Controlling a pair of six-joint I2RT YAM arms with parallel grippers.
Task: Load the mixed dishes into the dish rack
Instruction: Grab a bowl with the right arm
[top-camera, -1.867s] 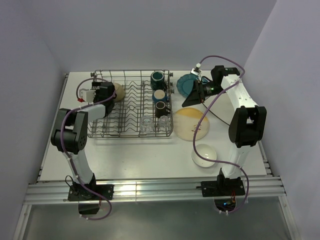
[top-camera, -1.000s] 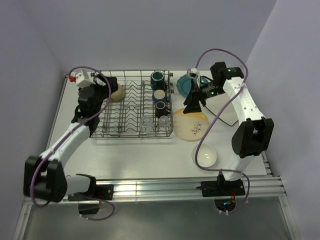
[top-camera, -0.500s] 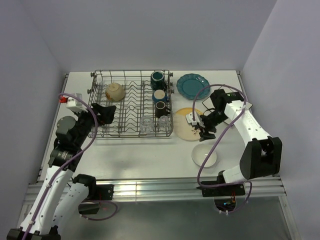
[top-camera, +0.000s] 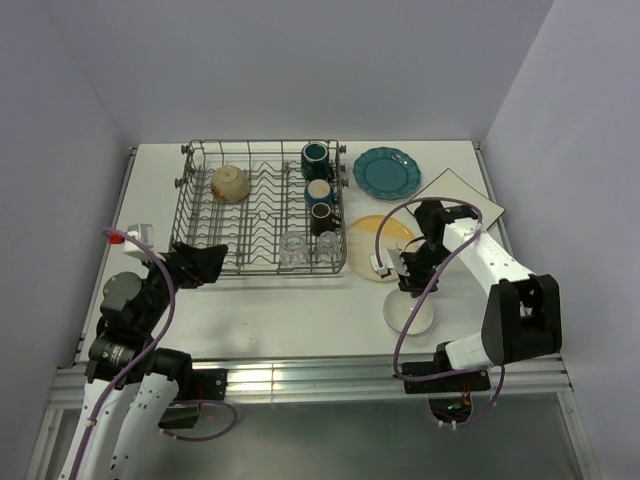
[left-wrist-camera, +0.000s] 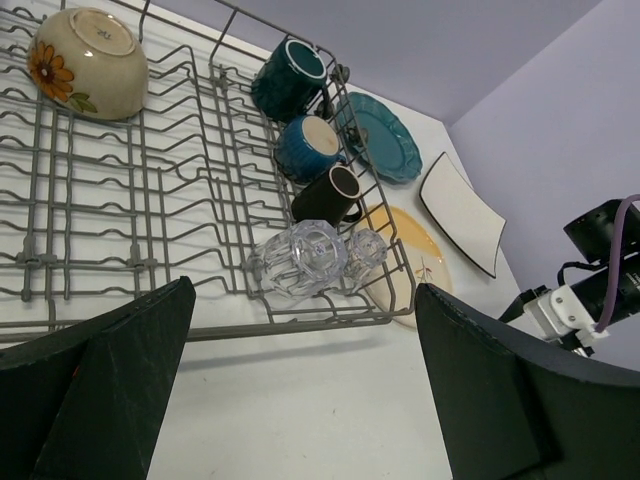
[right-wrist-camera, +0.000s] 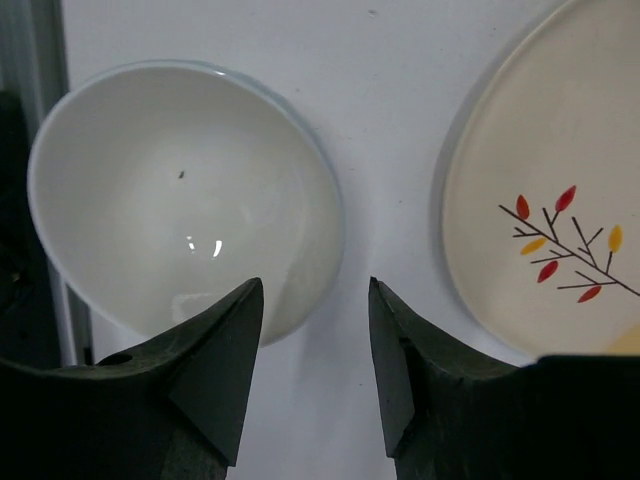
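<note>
white bowl (top-camera: 410, 312) is the piece in hand: it sits upright on the table, lower right of centre in the top view, well apart from the dish rack (top-camera: 250, 270). right gripper (right-wrist-camera: 312, 285) hangs over its rim on the side facing the yellow-cream plate (right-wrist-camera: 540, 200). Its jaws are apart and straddle that edge, one finger over the bowl's inside and the other over the bare strip between bowl and plate. Nothing clamped; can't tell from the wrist view if the pads touch the rim. So I read the step as grasp setup on the bowl, pick not made. Next move calls for a short drop so the rim seats deep between the pads, then a squeeze, and the outer finger has to stay off the plate, which lies just beside. After that, lift and carry up-left to the free tine rows in the rack's middle. Teal plate (top-camera: 387, 172) and white square plate (top-camera: 470, 205) wait on the table at upper right. Rack already holds a floral bowl (top-camera: 230, 182), three mugs (top-camera: 318, 190) and two glasses (top-camera: 305, 245). left gripper (top-camera: 198, 264) hovers at the rack's lower-left corner, jaws spread wide, holding nothing.
</note>
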